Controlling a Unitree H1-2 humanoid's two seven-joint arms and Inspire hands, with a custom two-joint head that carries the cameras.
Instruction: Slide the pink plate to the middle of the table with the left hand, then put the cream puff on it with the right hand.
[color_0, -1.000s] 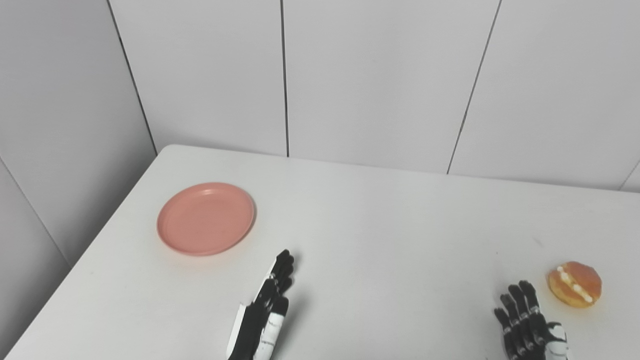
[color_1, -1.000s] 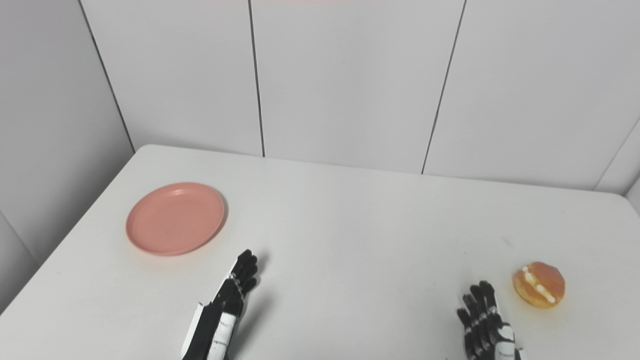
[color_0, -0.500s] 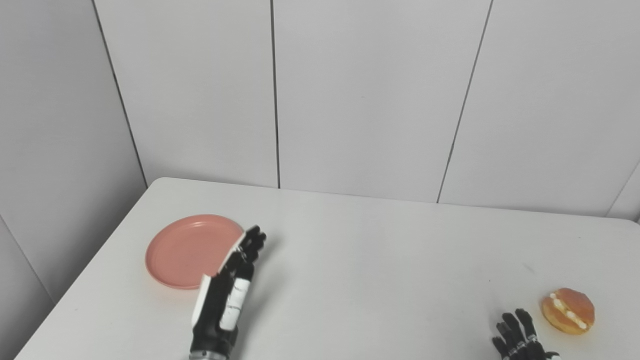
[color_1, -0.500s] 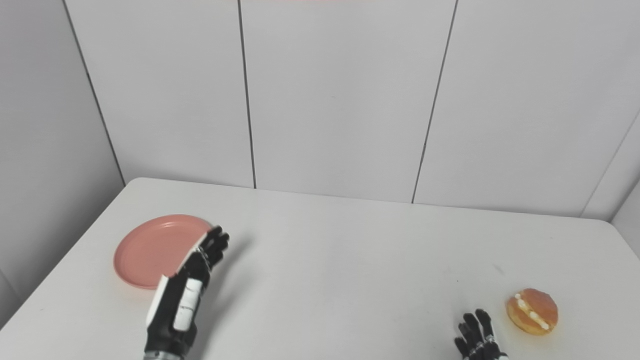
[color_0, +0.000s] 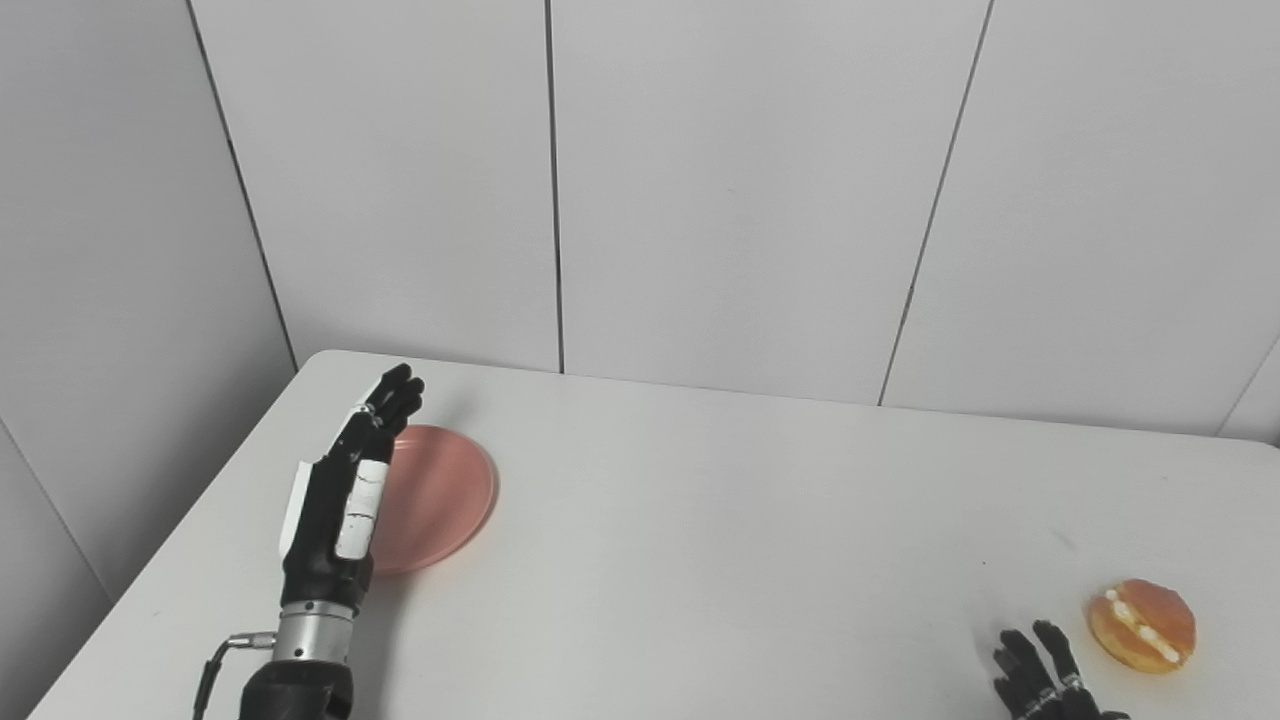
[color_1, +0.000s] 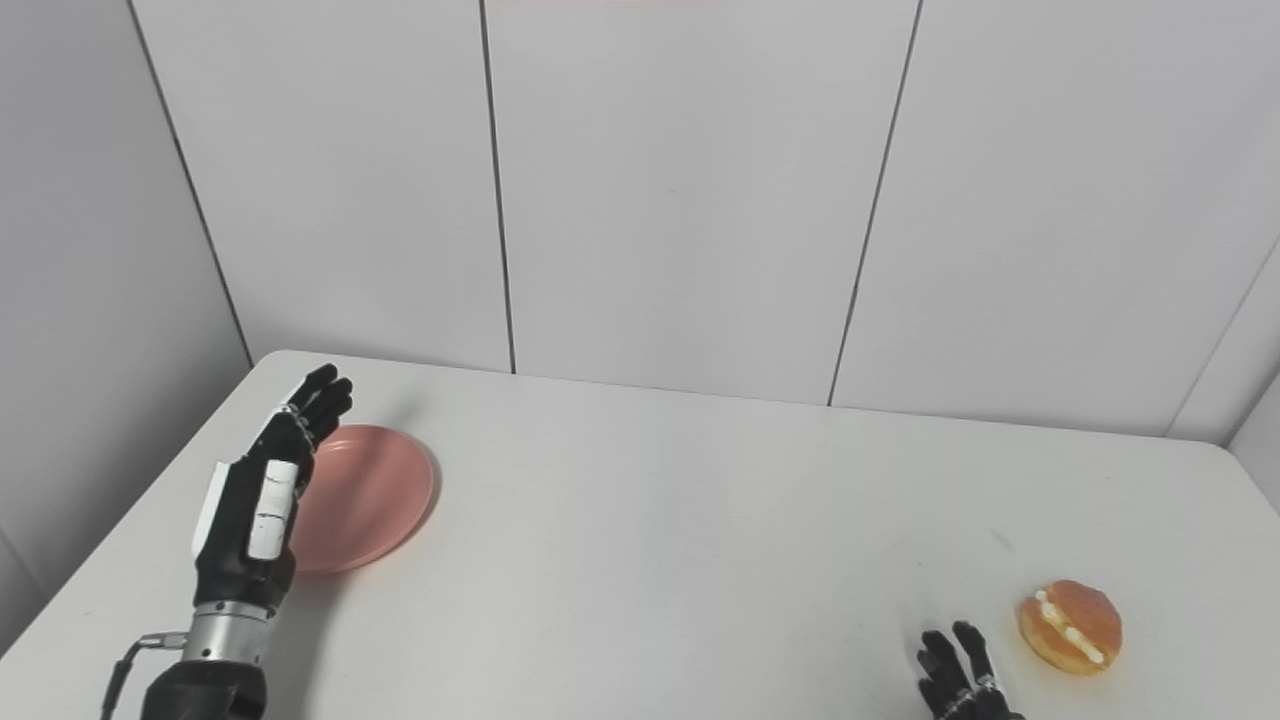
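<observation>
My left hand (color_0: 335, 490), fingers straight and together, empty, stands at the light, stiff plate's (color_0: 440, 495) left rim; I'd push there. Right hand (color_0: 1040, 675), spread, waits near the soft cream puff (color_0: 1142, 625).

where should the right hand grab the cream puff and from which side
Grip the cream puff across its rounded brown halves, coming from above and from its left, where the right hand waits open on the table. The cream seam runs diagonally across the top, so fingers are probably best placed either side of it, on the firmer shell rather than in the filling.

Bright, even light; soft shadows
</observation>
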